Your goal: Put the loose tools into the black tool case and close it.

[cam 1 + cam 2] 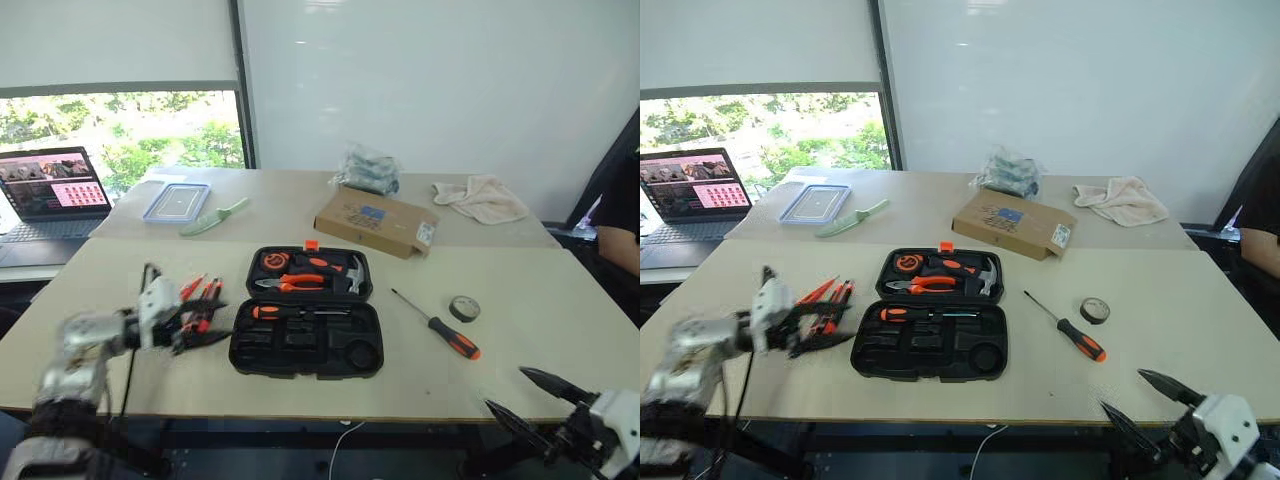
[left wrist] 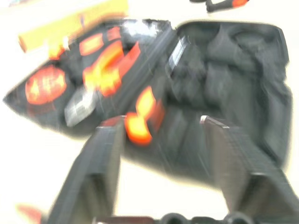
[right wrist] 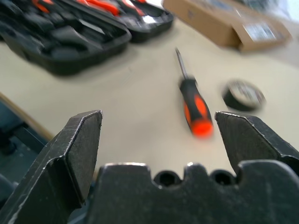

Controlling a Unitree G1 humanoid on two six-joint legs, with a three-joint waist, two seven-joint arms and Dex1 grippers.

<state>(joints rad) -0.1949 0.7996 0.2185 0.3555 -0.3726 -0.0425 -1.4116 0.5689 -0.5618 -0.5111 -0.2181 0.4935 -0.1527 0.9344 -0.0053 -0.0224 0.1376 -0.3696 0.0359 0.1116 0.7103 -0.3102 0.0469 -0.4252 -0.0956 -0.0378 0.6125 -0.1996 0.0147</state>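
Right gripper: the right gripper (image 1: 540, 400) sits at the lower right of the head view, off the near tabletop (image 1: 430, 385) edge, jaws spread wide and empty.
Left gripper: the left gripper (image 1: 205, 328) sits at mid left of the frame, just beside the case's left edge; its wrist view shows the fingers (image 2: 100, 172) parted with nothing between them, so it reads as released.
Nearest loose tool: a black-and-orange screwdriver (image 1: 440, 327) lies alone on the tabletop right of the case, up and left of the right gripper.
Long axis: its orange butt points toward the lower right of the frame and its steel tip toward the upper left; in the right wrist view the handle (image 3: 196, 109) lies between the two fingers, butt end nearest.
Tape roll: the small dark tape roll (image 1: 464, 308) rests just beyond the screwdriver's handle, apart from it.
Left cluster: a bunch of orange utility knives (image 1: 200, 298) lies by the left gripper, at or under its fingertips; contact cannot be told.
Case: the black tool case (image 1: 307, 325) lies open at centre, lid half away from the robot, with the pliers (image 1: 290, 284) in it and one driver (image 1: 295, 312) slotted in the near half.
Arm judgement: the right arm is the nearer one for the lone screwdriver; a grasp across the handle looks best.
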